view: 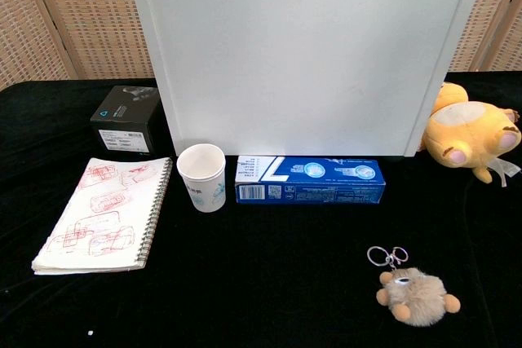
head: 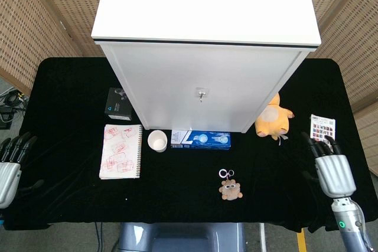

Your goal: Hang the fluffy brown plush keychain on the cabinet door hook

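Note:
The fluffy brown plush keychain (head: 230, 189) lies on the black table in front of the cabinet, its metal ring (head: 224, 173) pointing toward the door; in the chest view the plush keychain (view: 415, 296) sits at the lower right. A small metal hook (head: 201, 94) sticks out of the white cabinet door (head: 201, 110). My right hand (head: 332, 168) hovers at the table's right edge, fingers extended and apart, holding nothing, well to the right of the keychain. At the far left edge my left hand (head: 10, 163) is likewise open and empty. Neither hand shows in the chest view.
A blue toothpaste box (head: 200, 139), a paper cup (head: 157, 141) and a spiral notebook (head: 121, 151) lie before the cabinet. A black box (head: 117, 103) sits left of it, a yellow plush toy (head: 273, 119) right, and a printed card (head: 322, 130) near my right hand.

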Controlling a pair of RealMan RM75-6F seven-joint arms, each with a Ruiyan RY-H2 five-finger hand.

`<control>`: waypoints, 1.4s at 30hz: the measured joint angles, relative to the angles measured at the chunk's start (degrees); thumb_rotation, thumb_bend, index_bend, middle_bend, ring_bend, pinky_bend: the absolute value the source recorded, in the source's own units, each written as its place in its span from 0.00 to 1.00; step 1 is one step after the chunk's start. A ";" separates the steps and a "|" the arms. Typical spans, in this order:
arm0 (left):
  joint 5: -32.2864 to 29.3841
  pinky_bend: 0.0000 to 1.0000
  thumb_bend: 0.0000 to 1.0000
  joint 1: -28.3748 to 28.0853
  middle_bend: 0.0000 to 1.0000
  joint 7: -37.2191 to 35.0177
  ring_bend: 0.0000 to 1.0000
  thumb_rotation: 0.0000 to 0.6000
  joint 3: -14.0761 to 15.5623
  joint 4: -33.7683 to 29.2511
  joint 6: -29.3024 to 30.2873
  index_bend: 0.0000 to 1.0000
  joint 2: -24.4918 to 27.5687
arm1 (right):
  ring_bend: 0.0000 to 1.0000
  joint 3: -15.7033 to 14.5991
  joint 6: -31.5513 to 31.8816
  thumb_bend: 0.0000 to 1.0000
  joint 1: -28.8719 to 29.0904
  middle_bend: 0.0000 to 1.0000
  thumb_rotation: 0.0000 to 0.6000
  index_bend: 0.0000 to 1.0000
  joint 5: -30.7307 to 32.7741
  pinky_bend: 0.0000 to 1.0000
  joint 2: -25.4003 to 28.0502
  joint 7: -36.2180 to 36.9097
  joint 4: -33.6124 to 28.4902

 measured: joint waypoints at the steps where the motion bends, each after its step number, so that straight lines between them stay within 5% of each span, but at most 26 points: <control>1: -0.02 0.00 0.00 -0.18 0.00 0.06 0.00 1.00 -0.02 0.16 -0.32 0.00 -0.17 | 0.82 0.05 -2.52 0.02 1.35 0.82 1.00 0.29 -0.32 1.00 -0.15 -0.09 -0.15; 4: -0.32 0.00 0.00 -0.79 0.00 0.19 0.00 1.00 -0.14 0.88 -1.30 0.00 -0.84 | 0.86 0.36 -9.57 0.12 4.93 0.86 1.00 0.46 -0.31 1.00 -0.53 0.17 -1.11; 9: -2.11 0.00 0.00 -1.14 0.00 0.73 0.00 1.00 -0.77 1.45 -2.03 0.00 -1.34 | 0.91 1.89 -21.23 0.33 11.73 0.92 1.00 0.56 1.83 1.00 -2.66 0.35 -2.12; 22: -5.75 0.00 0.00 -2.03 0.00 1.66 0.00 1.00 -1.80 1.89 -4.18 0.00 -1.80 | 0.92 4.91 -38.98 0.51 20.46 0.93 1.00 0.57 17.58 1.00 -12.94 -3.05 -0.10; 42: -6.68 0.00 0.00 -2.41 0.00 3.18 0.00 1.00 -1.53 1.68 -4.86 0.00 -2.41 | 0.92 4.21 -40.89 0.54 25.20 0.93 1.00 0.57 26.41 1.00 -21.02 -13.30 4.65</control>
